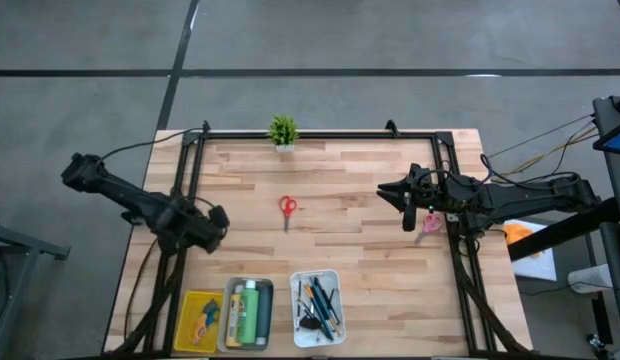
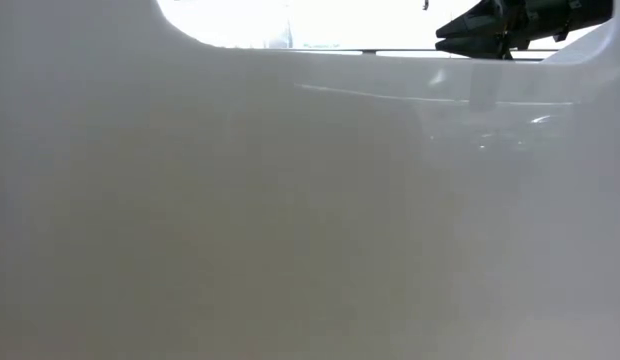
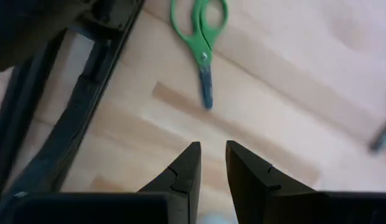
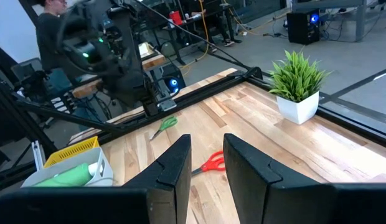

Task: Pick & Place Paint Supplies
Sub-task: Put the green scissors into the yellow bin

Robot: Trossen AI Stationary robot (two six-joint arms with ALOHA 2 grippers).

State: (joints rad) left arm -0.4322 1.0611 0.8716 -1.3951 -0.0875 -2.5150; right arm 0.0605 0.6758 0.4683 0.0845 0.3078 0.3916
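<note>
Left gripper (image 1: 212,226) low over the worktop's left edge, near the dark frame rail (image 3: 75,106); fingers a narrow gap apart, holding nothing. Green scissors (image 3: 204,43) flat on the wood just ahead of it in the left wrist view, blades toward the fingertips, not touching; also seen from the right wrist (image 4: 164,127).

Right gripper (image 1: 408,207) raised over the right side of the worktop, pointing toward the middle; fingers (image 4: 174,165) slightly apart, empty. Pink scissors (image 1: 430,223) on the wood beside the right arm, near the right edge.

Red scissors (image 1: 287,208) flat at mid-worktop, well apart from both grippers, handles toward the far edge.

Potted plant (image 1: 283,131) at the middle of the far edge, upright.

Three trays along the near edge: yellow tray (image 1: 187,322) toward the left corner, with small items inside, not identifiable; grey tray (image 1: 226,318) next to it with a green, a yellow and a dark blue bottle lying in it; white tray (image 1: 295,311) at centre with dark brushes (image 1: 318,304).

Low view mostly blocked by a pale blur; only a dark arm part (image 2: 510,22) visible at top.
</note>
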